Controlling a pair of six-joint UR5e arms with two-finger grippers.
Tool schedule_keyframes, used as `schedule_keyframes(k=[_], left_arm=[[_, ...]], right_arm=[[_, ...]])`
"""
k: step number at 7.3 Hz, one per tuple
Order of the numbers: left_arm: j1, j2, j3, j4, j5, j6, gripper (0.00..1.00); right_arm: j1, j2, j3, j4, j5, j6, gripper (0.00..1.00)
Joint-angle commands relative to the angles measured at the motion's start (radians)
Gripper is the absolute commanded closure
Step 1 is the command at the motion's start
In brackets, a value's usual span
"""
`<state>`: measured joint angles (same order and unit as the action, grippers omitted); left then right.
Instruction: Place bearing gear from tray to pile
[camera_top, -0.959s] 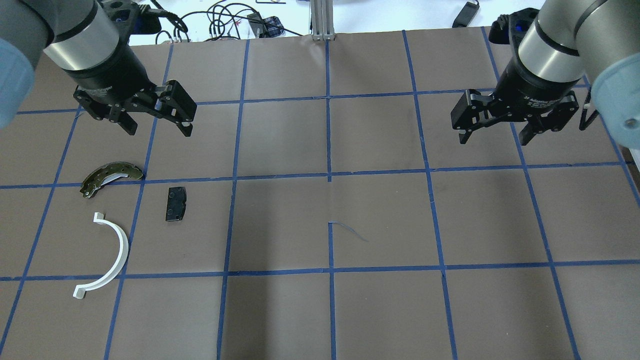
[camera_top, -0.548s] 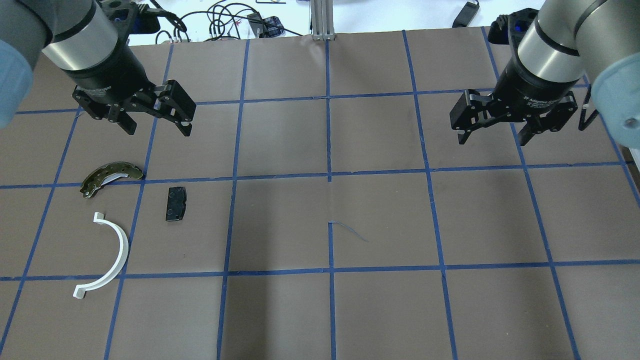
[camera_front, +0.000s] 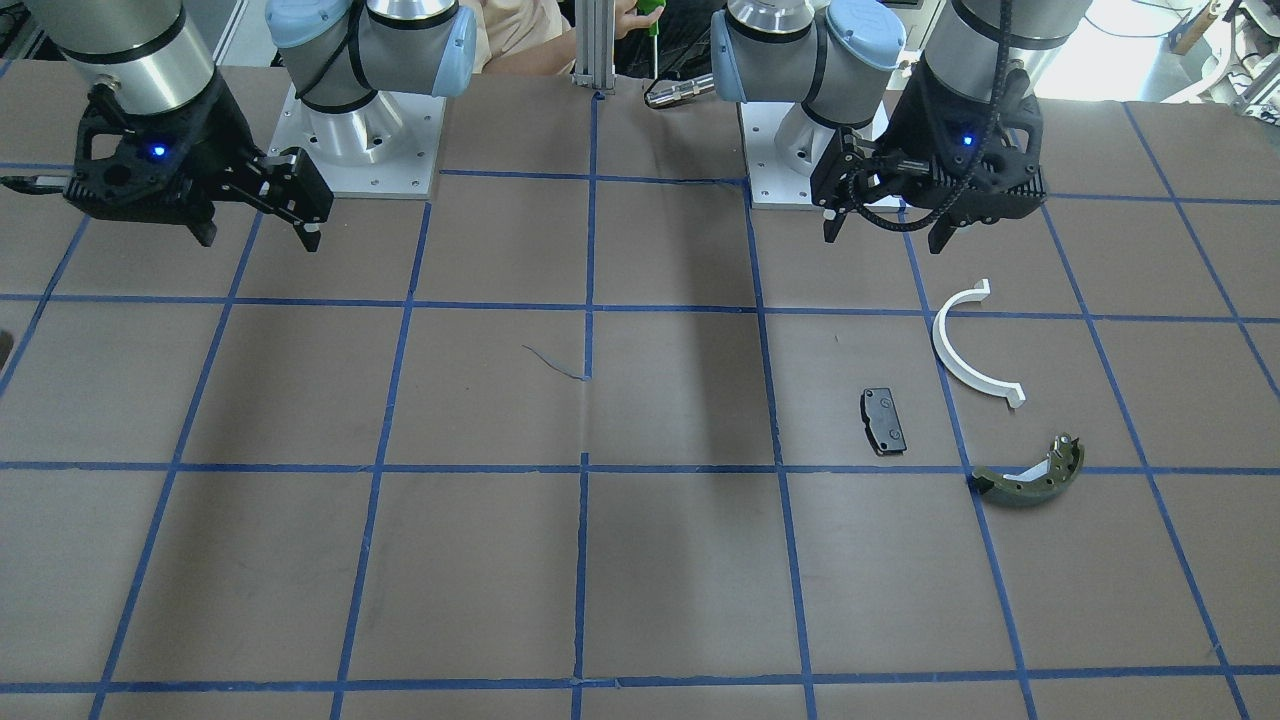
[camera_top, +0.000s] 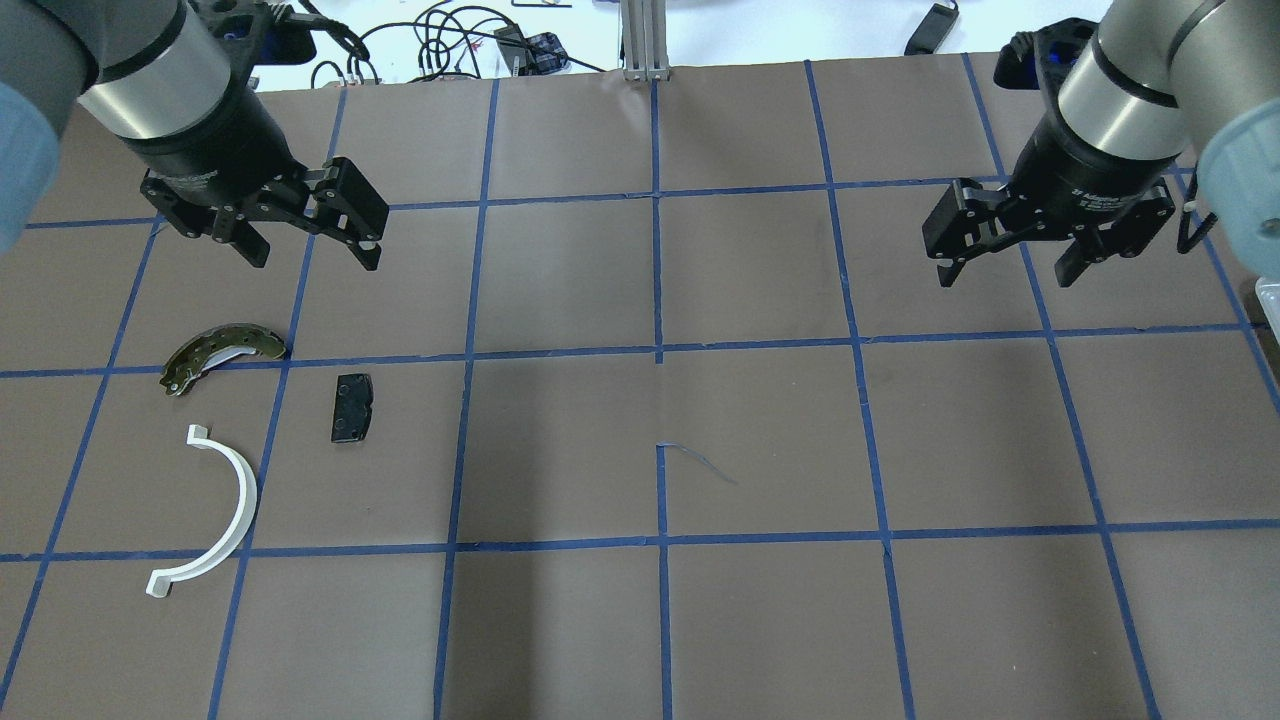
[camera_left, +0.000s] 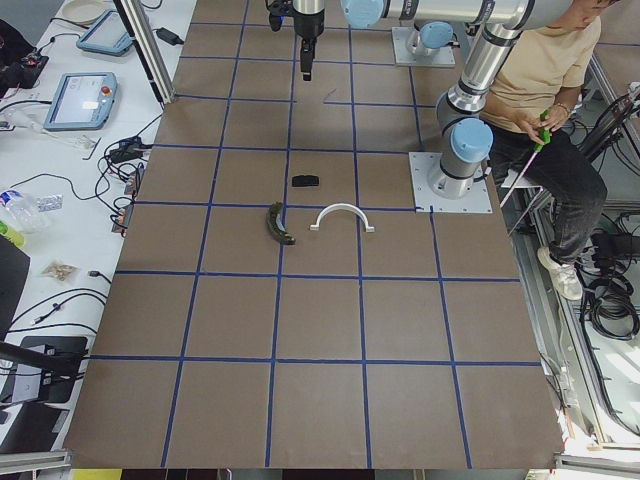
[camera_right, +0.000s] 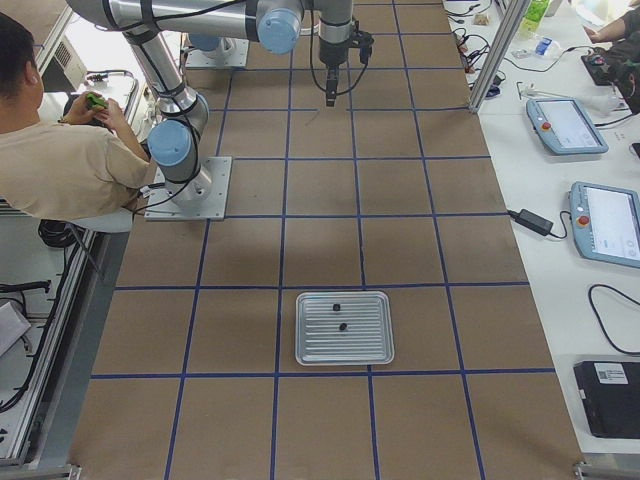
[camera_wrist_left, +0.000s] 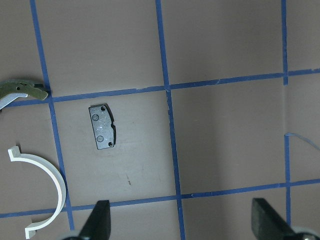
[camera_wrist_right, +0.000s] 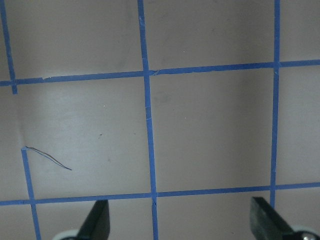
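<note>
Gear (camera_right: 343, 326), likely 1 of 2 dark bits, sits in tray (camera_right: 312, 352), well right of right gripper (camera_top: 1006, 278). Its jaws are wide and empty. It has shifted right over 1 s, probably heading for pickup. Left gripper (camera_top: 315, 260) unmoved, jaws wide, pile (camera_top: 352, 408) near them, robot side.

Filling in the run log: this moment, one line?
left gripper open | right gripper open | tray: two small parts | pile untouched

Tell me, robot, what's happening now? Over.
Left gripper open, empty. Right gripper open, empty. Two small dark parts on tray, untouched. No obstacle seen.
</note>
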<state>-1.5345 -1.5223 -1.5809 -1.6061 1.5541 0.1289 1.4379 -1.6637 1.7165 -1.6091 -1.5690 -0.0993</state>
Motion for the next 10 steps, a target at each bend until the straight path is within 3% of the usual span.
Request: schedule_keyframes(k=[1, 4, 6, 10], left_arm=[[0.002, -0.001, 0.001, 0.000, 0.000, -0.002, 0.00], [0.004, 0.001, 0.001, 0.000, 0.003, -0.002, 0.00], [0.004, 0.001, -0.001, 0.000, 0.003, 0.000, 0.00], [0.005, 0.002, -0.002, -0.002, 0.004, 0.000, 0.00]], right_arm=[[-0.165, 0.010, 0.002, -0.003, -0.002, -0.243, 0.00], [-0.417, 0.094, 0.000, -0.058, 0.000, -0.625, 0.00], [-0.555, 0.219, -0.005, -0.244, -0.034, -0.905, 0.00], [-0.695, 0.395, -0.073, -0.377, -0.048, -1.219, 0.00]])
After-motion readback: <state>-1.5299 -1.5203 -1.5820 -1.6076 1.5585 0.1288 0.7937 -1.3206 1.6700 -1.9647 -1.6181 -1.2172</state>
